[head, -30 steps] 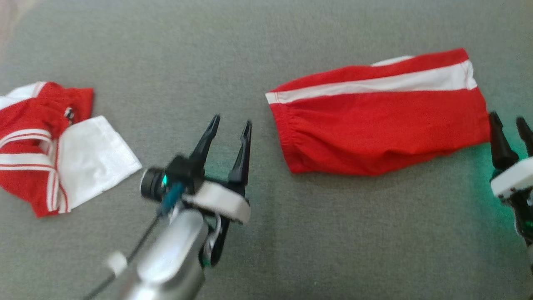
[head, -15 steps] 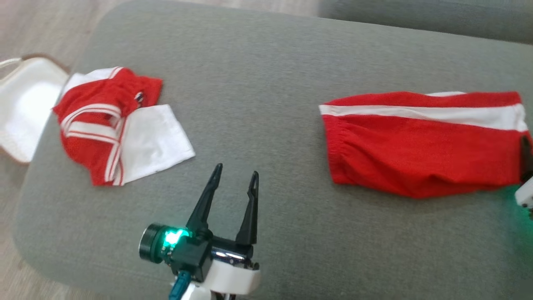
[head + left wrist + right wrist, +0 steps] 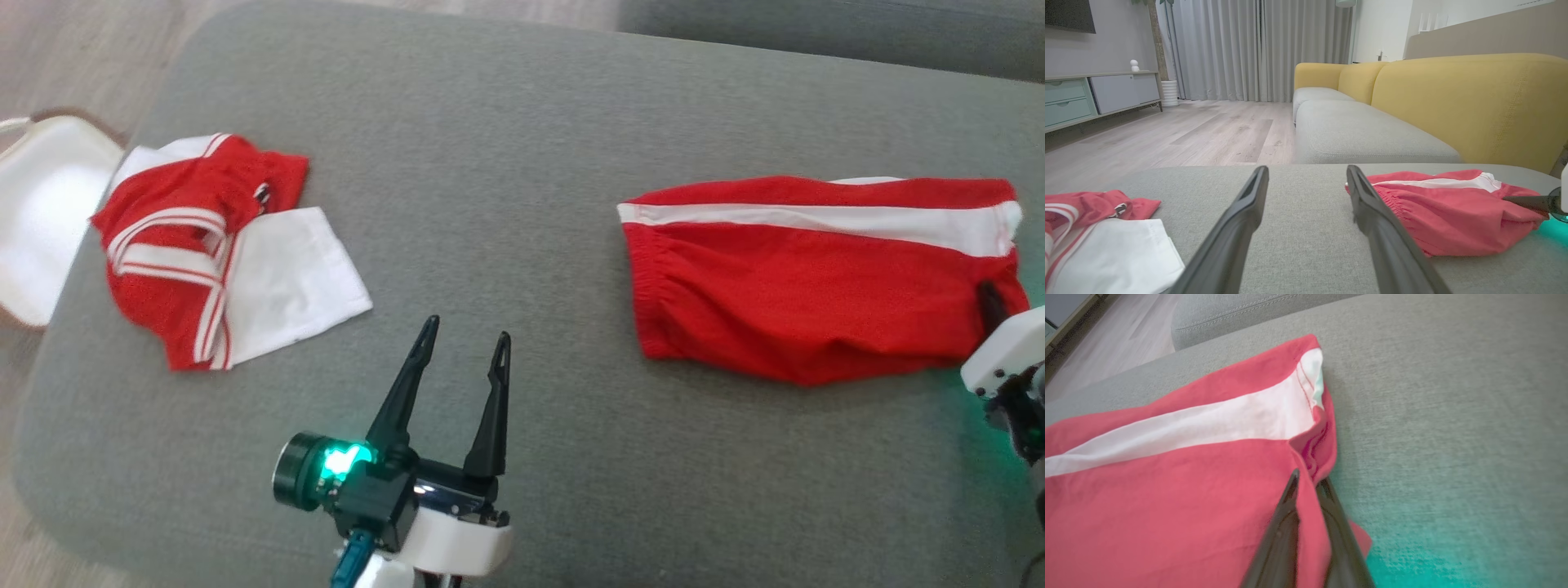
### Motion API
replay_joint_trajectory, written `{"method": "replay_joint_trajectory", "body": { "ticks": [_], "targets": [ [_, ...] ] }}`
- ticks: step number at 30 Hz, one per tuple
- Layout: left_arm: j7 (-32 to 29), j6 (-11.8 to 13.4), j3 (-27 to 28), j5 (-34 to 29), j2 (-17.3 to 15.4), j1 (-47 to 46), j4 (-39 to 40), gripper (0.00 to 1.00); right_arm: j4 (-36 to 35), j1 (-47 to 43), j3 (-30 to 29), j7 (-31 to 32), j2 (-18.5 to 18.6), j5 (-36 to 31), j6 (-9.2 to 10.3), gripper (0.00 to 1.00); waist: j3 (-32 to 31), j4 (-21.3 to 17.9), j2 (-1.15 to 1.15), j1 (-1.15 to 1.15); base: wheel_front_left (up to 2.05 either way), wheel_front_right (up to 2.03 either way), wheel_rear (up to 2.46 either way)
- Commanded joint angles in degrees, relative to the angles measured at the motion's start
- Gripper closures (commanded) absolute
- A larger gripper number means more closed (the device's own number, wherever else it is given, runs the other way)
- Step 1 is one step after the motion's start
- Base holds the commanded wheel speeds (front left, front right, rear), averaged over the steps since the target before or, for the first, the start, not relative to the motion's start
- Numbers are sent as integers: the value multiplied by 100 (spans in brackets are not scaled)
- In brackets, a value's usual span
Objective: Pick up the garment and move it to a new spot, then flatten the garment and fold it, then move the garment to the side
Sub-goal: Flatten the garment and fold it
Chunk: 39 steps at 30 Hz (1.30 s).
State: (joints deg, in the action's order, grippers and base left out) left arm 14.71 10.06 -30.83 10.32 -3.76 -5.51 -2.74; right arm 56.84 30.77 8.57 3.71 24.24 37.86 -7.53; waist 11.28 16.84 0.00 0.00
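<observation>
A crumpled garment [image 3: 163, 237] lies well left of the folded shorts [image 3: 816, 286].

Occlusions and crops
Red garment [image 3: 1167, 506] runs off the right wrist view's left and bottom edges; a fold pinched in the right gripper [image 3: 1308, 481] hides its inner faces. White object [image 3: 41, 212] off the cushion's [image 3: 522, 122] left edge: cropped, unidentifiable.

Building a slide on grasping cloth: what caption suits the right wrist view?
Right gripper pinches the edge of the red shorts with a white stripe, lying on a grey cushion.
</observation>
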Motion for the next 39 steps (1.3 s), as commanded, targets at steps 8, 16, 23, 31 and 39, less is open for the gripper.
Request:
{"method": "replay_joint_trajectory", "body": {
  "ticks": [8,16,23,31,39],
  "targets": [
    [29,-75,323,-87,71,-111,191,0,-82,-13,167,-442,629,106,4,100,-107,-571,0,0,0,0,0],
    [29,-163,388,-78,82,-106,140,0,-242,196,156,-562,1065,235,4,100,-115,-945,0,0,0,0,0],
    [29,-203,411,-41,86,-102,23,0,-1260,403,499,-687,839,418,4,100,-251,-1046,0,0,0,0,0],
    [29,-233,445,59,87,28,-77,0,-2563,175,1063,-429,400,534,4,100,-499,-977,0,0,0,0,0],
    [29,-194,399,184,88,76,-83,0,-3266,-308,1801,152,-411,445,4,87,-532,-810,0,0,0,0,0]
  ]
}}
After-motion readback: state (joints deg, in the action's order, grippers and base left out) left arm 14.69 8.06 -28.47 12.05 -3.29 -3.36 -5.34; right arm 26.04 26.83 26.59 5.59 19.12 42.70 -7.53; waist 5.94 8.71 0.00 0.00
